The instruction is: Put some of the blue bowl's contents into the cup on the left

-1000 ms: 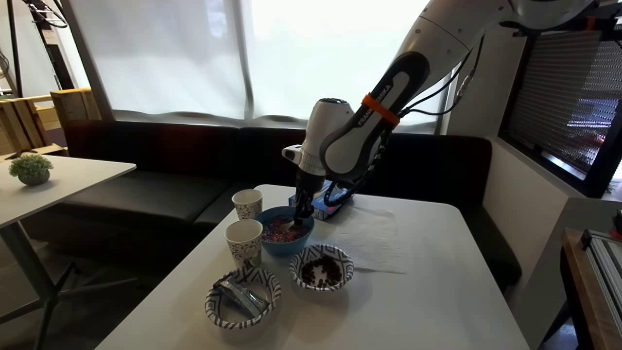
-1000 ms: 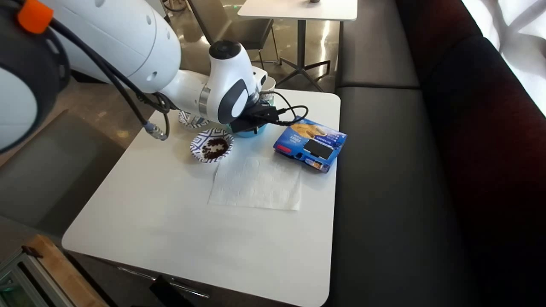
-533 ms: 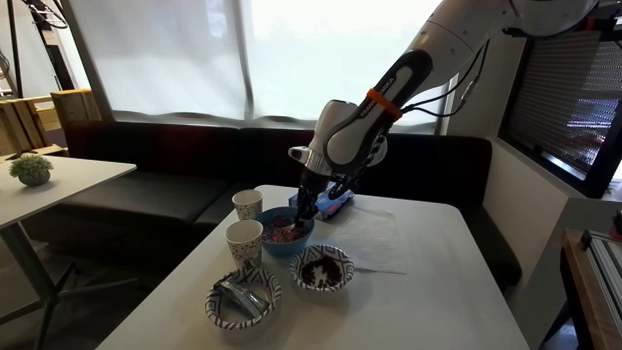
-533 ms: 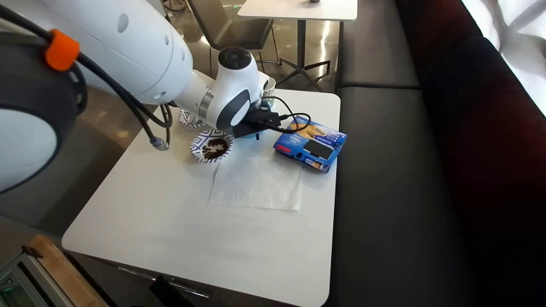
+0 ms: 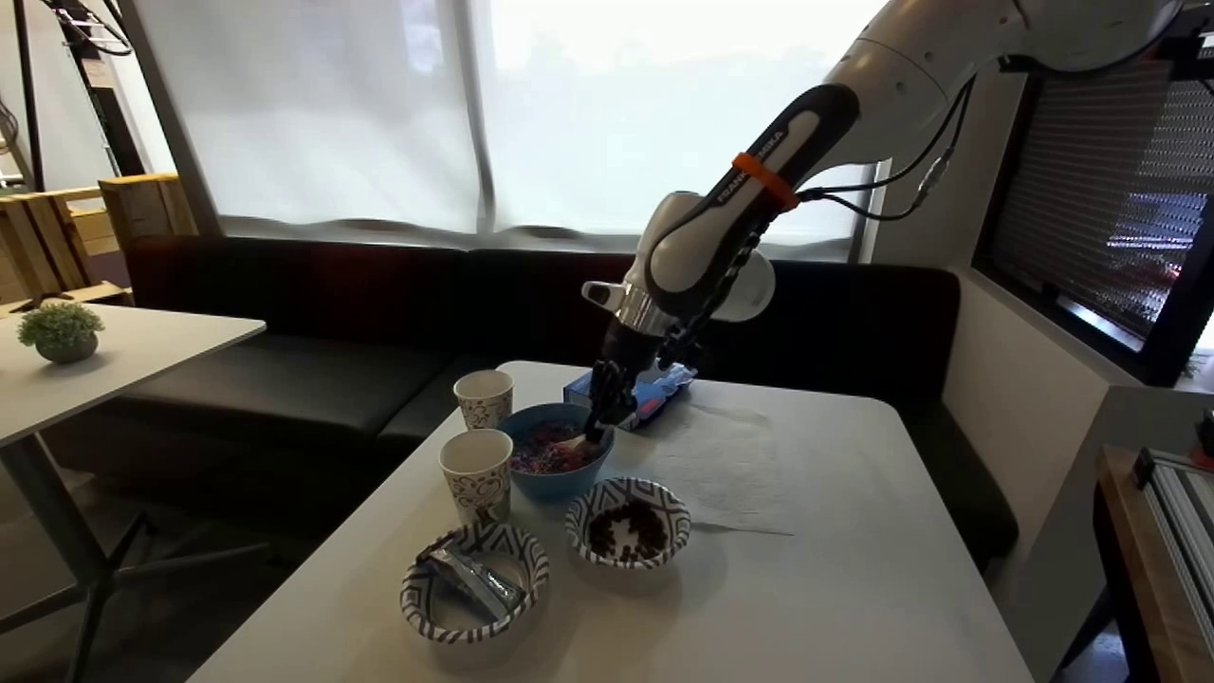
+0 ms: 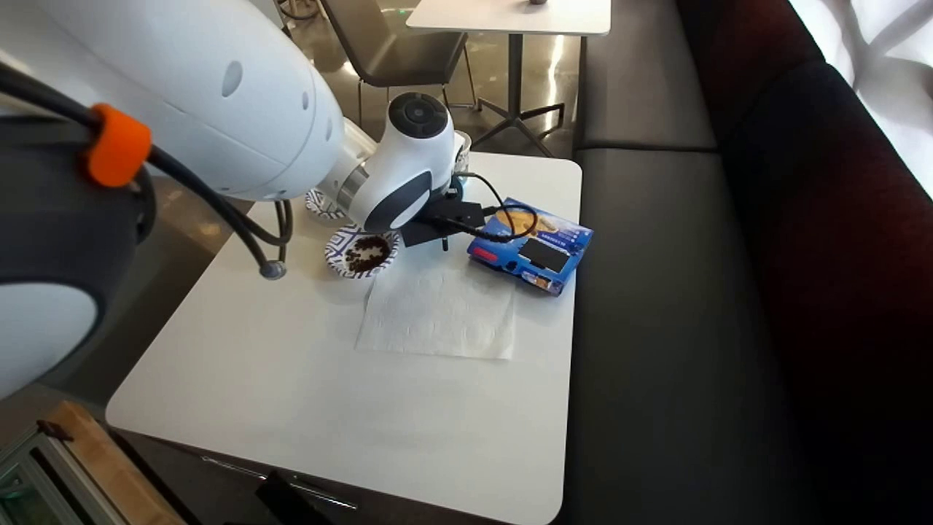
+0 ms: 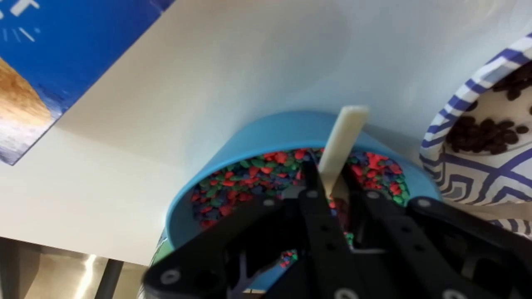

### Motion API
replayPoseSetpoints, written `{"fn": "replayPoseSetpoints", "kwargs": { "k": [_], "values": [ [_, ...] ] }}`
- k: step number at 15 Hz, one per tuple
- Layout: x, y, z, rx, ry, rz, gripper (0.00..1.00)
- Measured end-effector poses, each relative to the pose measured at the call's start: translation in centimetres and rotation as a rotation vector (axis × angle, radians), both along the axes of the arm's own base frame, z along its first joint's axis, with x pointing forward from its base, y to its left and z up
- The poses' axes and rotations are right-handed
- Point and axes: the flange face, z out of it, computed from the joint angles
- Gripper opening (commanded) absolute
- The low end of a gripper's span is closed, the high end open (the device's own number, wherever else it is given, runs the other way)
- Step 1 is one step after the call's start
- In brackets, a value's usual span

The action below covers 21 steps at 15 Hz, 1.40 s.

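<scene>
The blue bowl (image 5: 555, 486) stands on the table, filled with small red, green and dark blue pieces (image 7: 249, 178). A pale spoon (image 7: 345, 141) leans in it; its lower end dips among the pieces. My gripper (image 7: 328, 178) is shut on this spoon, its fingertips over the bowl's opening. Two patterned paper cups stand left of the bowl in an exterior view: a nearer cup (image 5: 474, 470) and a farther cup (image 5: 486, 398). I cannot see inside either cup. The arm hides most of the bowl from above in an exterior view, where a cup (image 6: 464, 153) shows partly.
A patterned bowl (image 5: 626, 562) with dark round bits sits close in front of the blue bowl. Another patterned bowl (image 5: 520, 555) holds foil packets (image 5: 474, 581) beside the nearer cup. A blue box (image 6: 536, 244) and a paper towel (image 6: 441, 313) lie behind and beside.
My fingertips have stayed nearly in place in an exterior view, and the wrist has tilted over more, with the spoon still in the bowl. Bowls and cups have not moved.
</scene>
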Motion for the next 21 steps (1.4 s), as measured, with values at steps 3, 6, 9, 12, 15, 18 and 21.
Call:
{"fn": "replayPoseSetpoints", "kwargs": {
  "k": [3,6,9,12,15,18,21],
  "values": [
    [-0.6,-1.1,0.5,0.040,-0.013,0.012,0.03],
    [-1.1,-2.0,1.1,0.081,-0.029,0.019,0.03],
    [-1.5,-2.6,2.0,0.118,-0.046,0.017,0.03],
    [-1.5,-2.9,3.0,0.143,-0.073,0.002,0.03],
    [-1.3,-2.8,3.8,0.152,-0.104,-0.017,0.03],
    [-0.9,-2.5,4.5,0.154,-0.134,-0.043,0.03],
    [-0.6,-1.7,4.9,0.162,-0.153,-0.078,0.03]
  ]
}}
